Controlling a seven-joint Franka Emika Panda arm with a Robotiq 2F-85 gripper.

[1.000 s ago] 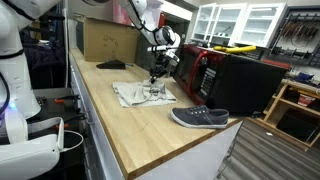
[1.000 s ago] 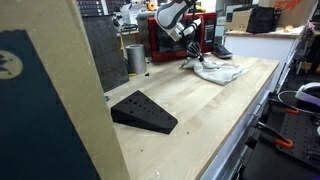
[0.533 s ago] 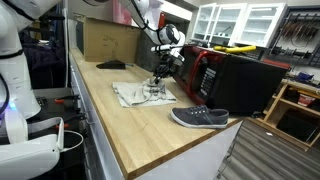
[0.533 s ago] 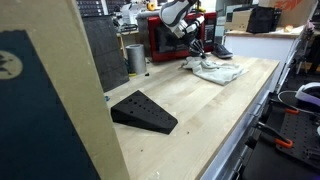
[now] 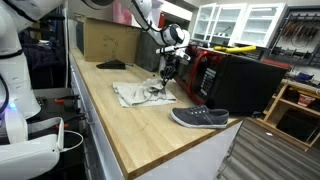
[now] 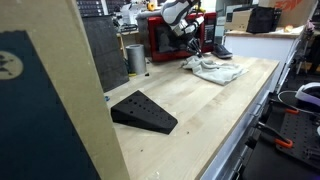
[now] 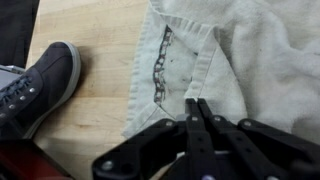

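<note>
Cloth [image 7: 250, 60]: one piece, pale grey-white, hemmed, with a dark printed or stitched strip near one edge. It lies rumpled on the wooden bench top [image 7: 90, 40], about midway along it in both exterior views [image 5: 140, 94] [image 6: 215, 70].

Gripper [image 7: 197, 103]: one, on the arm above the cloth's edge toward the microwave. The fingers are clenched tight, tip against tip, on what looks to be a thin pinch of a fold beside the hem. The wrist view shows no gap between them. In an exterior view the gripper [image 5: 165, 74] hangs just above the cloth, with a small peak of fabric rising toward it. How much fabric sits between the tips is too small to tell.

State of the work, as a judgement:
- Done: the gripper has reached the cloth and pinched its edge, and that edge appears slightly raised.
- Left: the bulk of the cloth rests creased on the bench, neither lifted clear nor smoothed.

Nearby items:
- Shoe [image 7: 35, 85], grey with a white sole and laced, lies on the bench near the cloth but apart from it, toward the bench end [image 5: 200, 118].
- Microwave [image 5: 235, 80], red and black, stands behind the cloth.
- Cardboard box [image 5: 105, 40] stands at the far end of the bench.
- Black wedge [image 6: 145, 112] lies flat on the bench, well apart from the cloth.
</note>
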